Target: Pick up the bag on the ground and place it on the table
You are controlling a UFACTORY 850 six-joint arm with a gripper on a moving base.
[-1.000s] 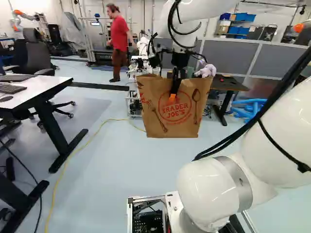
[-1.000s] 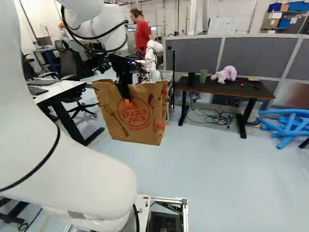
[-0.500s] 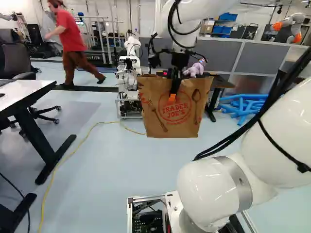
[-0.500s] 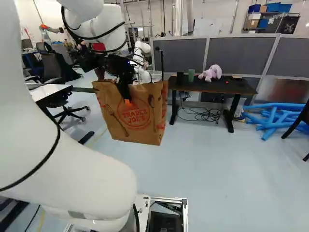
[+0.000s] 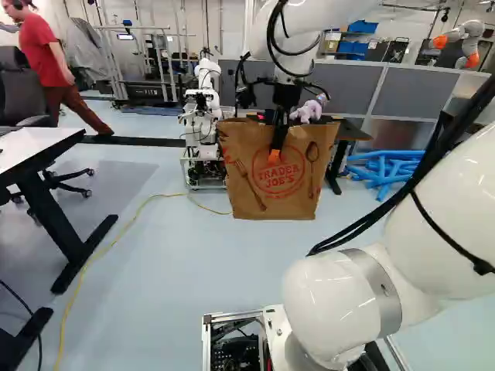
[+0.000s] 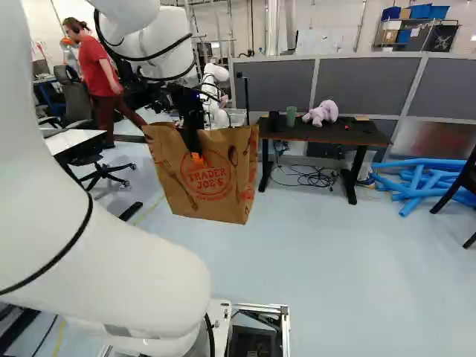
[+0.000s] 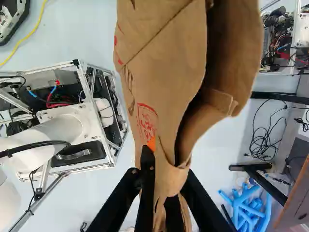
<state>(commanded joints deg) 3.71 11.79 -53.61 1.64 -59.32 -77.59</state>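
Clamping the end effector (image 5: 274, 155) on the bag (image 6: 212, 195), pinching its near wall from both sides. Dangling the bag above the floor (image 6: 327, 245), apart from the bench (image 6: 312, 134). In the right base view, seeing on the bench a plush toy (image 6: 321, 113) near the back edge, plus a green cup (image 6: 291, 116) toward the left edge.
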